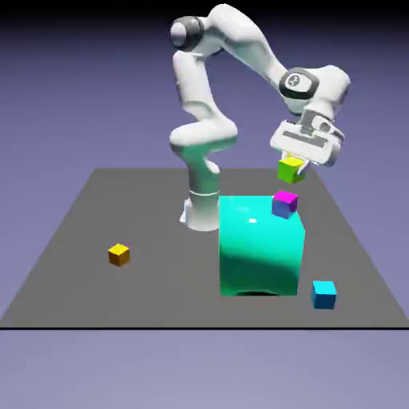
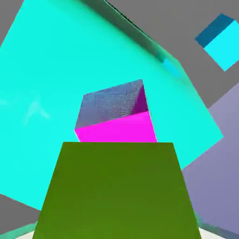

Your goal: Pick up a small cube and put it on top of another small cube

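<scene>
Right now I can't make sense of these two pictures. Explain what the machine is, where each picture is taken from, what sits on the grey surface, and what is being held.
The machine is a white robot arm ending in a two-finger gripper; everything is computer-rendered. The exterior view comes from a fixed camera across the grey table. The hand view comes from a camera on the hand, looking along the gripper. On the table stand a big teal cube, a small orange cube and a small cyan cube. A small magenta-topped cube sits on the teal one. The gripper is shut on a small lime cube, held in the air just above the magenta-topped cube and not touching it. In the hand view the lime cube fills the bottom.
</scene>
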Controlling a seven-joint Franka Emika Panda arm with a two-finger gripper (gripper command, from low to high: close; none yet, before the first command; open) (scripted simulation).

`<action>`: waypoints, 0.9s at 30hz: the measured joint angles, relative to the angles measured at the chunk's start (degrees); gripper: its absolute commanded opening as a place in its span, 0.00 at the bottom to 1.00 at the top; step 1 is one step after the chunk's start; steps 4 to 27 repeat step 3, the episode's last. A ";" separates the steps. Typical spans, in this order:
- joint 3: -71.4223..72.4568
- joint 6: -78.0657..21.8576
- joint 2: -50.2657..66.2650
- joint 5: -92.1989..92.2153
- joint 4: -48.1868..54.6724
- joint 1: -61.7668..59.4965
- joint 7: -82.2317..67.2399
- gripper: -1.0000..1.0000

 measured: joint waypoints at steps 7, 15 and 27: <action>0.43 -2.42 -0.84 1.01 1.66 0.56 -0.78 1.00; 0.43 -2.42 -0.84 1.01 1.66 0.56 -0.78 1.00; 0.43 -2.42 -0.84 1.01 1.66 0.56 -0.78 1.00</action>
